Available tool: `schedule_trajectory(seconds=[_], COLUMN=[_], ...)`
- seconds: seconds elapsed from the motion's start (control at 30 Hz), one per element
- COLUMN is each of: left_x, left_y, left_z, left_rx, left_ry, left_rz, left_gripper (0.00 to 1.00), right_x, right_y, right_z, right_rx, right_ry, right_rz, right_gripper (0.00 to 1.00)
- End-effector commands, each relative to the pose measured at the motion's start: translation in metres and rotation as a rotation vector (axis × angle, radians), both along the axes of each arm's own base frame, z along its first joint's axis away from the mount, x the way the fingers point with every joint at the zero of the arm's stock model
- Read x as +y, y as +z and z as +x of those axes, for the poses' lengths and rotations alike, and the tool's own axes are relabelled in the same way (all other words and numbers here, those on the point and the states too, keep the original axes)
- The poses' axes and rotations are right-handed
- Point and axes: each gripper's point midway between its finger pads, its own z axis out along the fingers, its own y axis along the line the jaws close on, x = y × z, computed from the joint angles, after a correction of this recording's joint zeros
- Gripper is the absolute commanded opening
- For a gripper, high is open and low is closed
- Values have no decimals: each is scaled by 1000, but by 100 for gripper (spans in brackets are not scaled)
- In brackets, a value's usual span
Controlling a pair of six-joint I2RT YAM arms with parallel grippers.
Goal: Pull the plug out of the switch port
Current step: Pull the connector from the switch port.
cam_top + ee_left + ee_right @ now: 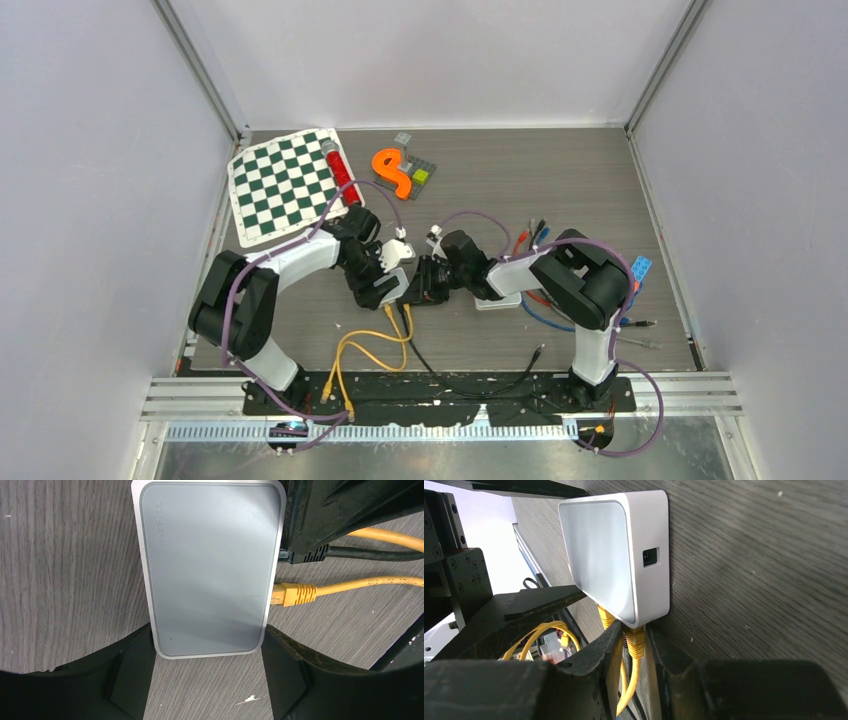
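The switch lies flat on the table. The left gripper is clamped on its near end, 1 finger pressed to each long side. Along the switch's port edge, 3 plugs sit in a row. The right gripper is nearly closed around the yellow plug at the corner, a finger against each flank, and that plug is seated in its port. The contact itself is in shadow and hard to make out. In the left wrist view this plug is hidden under the right gripper's black body and only its cable shows. The black plug and the second yellow plug sit beside it, both untouched. From above, the 2 grippers meet mid-table and cover the switch partly
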Motion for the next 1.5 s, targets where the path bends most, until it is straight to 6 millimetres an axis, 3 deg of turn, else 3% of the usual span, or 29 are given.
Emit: schedule_trajectory(seconds=[0.0,0.1,0.23,0.4,0.83,1.03,1.3,1.47], left_x=[-5,-5,-5,-5,-4,-4,-4,-3], left_y=[4,4,4,4,4,4,4,3], left_z=[-2,-2,-2,-2,3,3,4,6], left_rx=[-1,-1,-5,-7,-23,-26,-26,-34], left_ry=[-21,-22,-23,-22,-9,-3,9,31], left_rz=[-15,-16,-19,-20,-12,-11,-7,-3], left_gripper=[56,55,55,55,55,55,55,55], right_x=[-7,-7,-8,-10,-15,4,-20,-5], right_y=[-4,-6,-4,-4,-4,29,-7,8], right_z=[14,16,16,12,-12,-24,-11,-19], right_rx=[-25,-20,-28,-32,-74,-100,-53,12], right_ry=[-58,-69,-70,-52,90,159,32,23], right_rz=[-62,-66,-56,-58,-53,167,-110,64], right_gripper=[30,30,15,6,5,5,5,5])
